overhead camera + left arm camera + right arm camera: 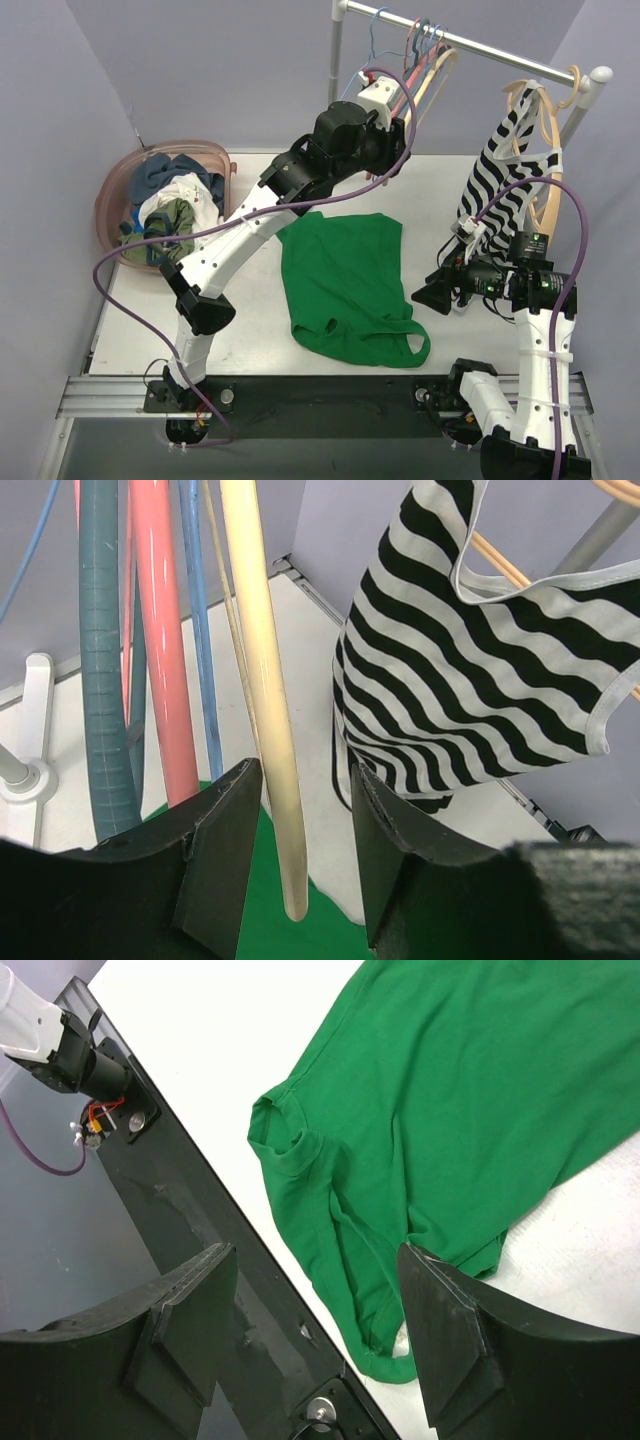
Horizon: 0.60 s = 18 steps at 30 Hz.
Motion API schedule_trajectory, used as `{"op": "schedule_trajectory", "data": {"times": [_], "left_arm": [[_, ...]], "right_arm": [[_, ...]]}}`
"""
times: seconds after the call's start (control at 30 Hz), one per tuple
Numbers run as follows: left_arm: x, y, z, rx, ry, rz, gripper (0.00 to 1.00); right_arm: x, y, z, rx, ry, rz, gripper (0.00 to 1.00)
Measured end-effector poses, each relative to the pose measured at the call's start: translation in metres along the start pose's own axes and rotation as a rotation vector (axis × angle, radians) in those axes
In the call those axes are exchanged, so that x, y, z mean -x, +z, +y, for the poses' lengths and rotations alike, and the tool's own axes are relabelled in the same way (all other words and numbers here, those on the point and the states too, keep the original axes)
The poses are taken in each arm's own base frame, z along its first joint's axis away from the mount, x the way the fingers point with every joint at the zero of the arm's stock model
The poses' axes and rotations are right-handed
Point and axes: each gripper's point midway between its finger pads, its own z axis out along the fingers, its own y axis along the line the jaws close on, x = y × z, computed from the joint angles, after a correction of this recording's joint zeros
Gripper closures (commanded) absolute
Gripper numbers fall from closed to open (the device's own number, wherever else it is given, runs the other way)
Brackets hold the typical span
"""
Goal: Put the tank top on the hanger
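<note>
The bright green tank top [345, 280] lies flat on the white table, straps toward the near edge; it also shows in the right wrist view [450, 1110] and as a green patch in the left wrist view [270, 920]. The cream hanger [437, 68] hangs on the rail among thin hangers. My left gripper [388, 100] is raised at the rail. Its jaws stand open around the hanger's lower arm end [265, 680], with a gap on each side [300, 820]. My right gripper [432, 295] is open and empty, hovering by the top's right edge.
A zebra-striped top [500, 170] hangs on a tan hanger [545, 110] at the rail's [480, 42] right end, close to my right arm. Pink [160, 630] and blue [197, 630] hangers hang beside the cream one. A pink laundry basket [112, 190] of clothes stands at back left.
</note>
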Motion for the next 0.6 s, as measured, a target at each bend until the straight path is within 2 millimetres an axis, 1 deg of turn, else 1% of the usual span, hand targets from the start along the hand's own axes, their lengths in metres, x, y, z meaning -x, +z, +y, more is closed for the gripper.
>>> {"op": "schedule_trajectory", "data": {"times": [0.27,0.37,0.4,0.47,0.53,0.6], "left_arm": [[0.002,0.009,0.001,0.016,0.011,-0.016,0.49],[-0.002,0.016,0.003,0.039,0.033,-0.016,0.53],[-0.005,0.019,0.004,0.047,0.04,-0.014,0.57],[-0.01,0.024,0.007,0.064,0.06,-0.008,0.68],[-0.016,0.029,0.008,0.076,0.079,0.002,0.74],[-0.02,0.031,0.01,0.093,0.096,0.005,0.92]], "right_arm": [[0.002,-0.001,0.0,0.0,0.005,-0.015,0.35],[0.003,-0.002,0.0,-0.001,0.007,-0.02,0.35],[0.003,-0.002,0.001,0.0,0.007,-0.021,0.35],[0.003,-0.002,0.001,-0.001,0.005,-0.024,0.35],[0.003,-0.002,0.001,-0.002,0.004,-0.028,0.35],[0.004,-0.003,0.002,0.0,0.004,-0.03,0.35]]}}
